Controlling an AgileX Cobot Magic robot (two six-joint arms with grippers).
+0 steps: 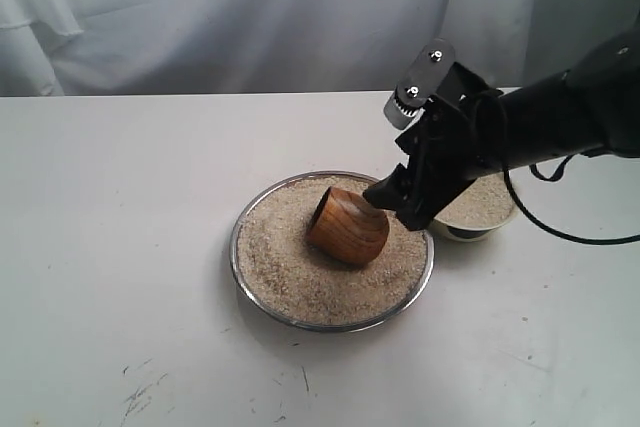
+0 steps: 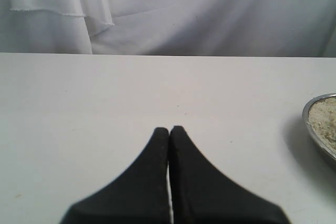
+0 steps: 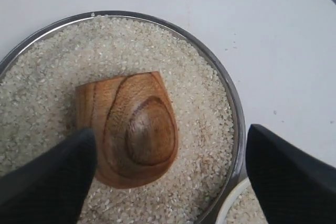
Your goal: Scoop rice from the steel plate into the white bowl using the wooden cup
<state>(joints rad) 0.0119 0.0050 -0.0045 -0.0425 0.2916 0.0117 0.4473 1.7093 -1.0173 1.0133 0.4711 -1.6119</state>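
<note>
The steel plate [image 1: 237, 252] sits mid-table, filled with rice [image 1: 290, 269]. On the rice the wooden cup [image 1: 347, 226] lies tipped on its side, its base turned toward my right gripper [image 1: 405, 202]. That gripper is open just to the right of the cup. In the right wrist view one finger [image 3: 58, 171] is beside the cup [image 3: 131, 129] and the other [image 3: 289, 177] is over the plate rim [image 3: 232, 108]. The white bowl [image 1: 482, 215], holding rice, stands right of the plate, partly behind the arm. My left gripper [image 2: 169, 129] is shut and empty over bare table.
White table surface [image 1: 120, 247] spreads to the left and front of the plate. A pale cloth backdrop [image 1: 250, 17] hangs behind the table. The plate's edge [image 2: 311, 129] shows at the side of the left wrist view.
</note>
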